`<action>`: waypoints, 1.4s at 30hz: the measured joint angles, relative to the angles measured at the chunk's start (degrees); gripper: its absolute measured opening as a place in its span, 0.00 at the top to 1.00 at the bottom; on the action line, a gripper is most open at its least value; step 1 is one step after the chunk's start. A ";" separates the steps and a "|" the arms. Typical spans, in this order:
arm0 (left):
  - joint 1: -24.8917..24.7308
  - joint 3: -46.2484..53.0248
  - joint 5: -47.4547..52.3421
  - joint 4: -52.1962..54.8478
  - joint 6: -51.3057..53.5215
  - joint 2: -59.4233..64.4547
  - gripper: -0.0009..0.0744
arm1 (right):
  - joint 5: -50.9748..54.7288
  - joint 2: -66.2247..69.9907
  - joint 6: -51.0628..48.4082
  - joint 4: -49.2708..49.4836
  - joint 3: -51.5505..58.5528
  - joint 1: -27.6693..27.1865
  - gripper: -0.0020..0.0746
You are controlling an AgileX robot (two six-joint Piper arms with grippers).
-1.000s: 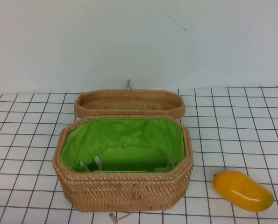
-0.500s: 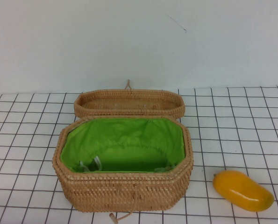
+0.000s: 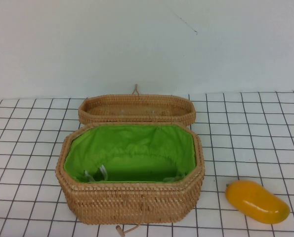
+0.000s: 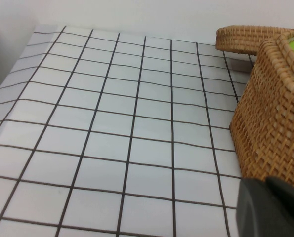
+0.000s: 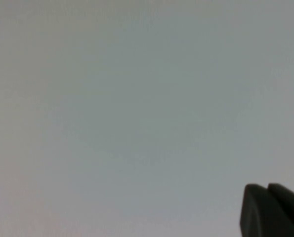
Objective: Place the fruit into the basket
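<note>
Fruit (image 3: 257, 201) lies near the table's (image 3: 265, 138) right front corner, beside the empty basket (image 3: 130, 197); left end effector apparently parked, right one rising, grip states indiscernible.

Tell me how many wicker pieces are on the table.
2. The green-lined basket sits front and centre; its lid lies just behind it. The mango rests to the basket's right. The left gripper and right gripper barely show in their own wrist views.

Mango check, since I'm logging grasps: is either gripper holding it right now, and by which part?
Nothing is held. The mango lies on the table right of the basket. Left gripper sits beside the basket; right gripper faces blank wall.
</note>
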 joint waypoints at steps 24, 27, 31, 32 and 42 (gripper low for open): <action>0.00 0.00 0.00 0.00 0.00 0.00 0.99 | 42.09 20.42 13.22 -28.98 -44.61 2.58 0.98; 0.00 0.00 0.00 0.00 0.00 0.00 0.99 | 50.40 25.26 3.34 -29.00 -46.75 3.99 0.98; 0.00 0.00 0.00 0.00 0.00 0.00 0.99 | 63.89 31.25 -6.13 -26.62 -47.29 7.79 0.98; 0.00 0.00 0.00 0.00 0.00 0.00 0.99 | 66.73 32.42 -6.96 -25.18 -47.32 9.04 0.98; 0.00 0.00 0.00 0.00 0.00 0.00 0.99 | 90.40 52.39 -28.01 0.33 -47.42 17.84 0.98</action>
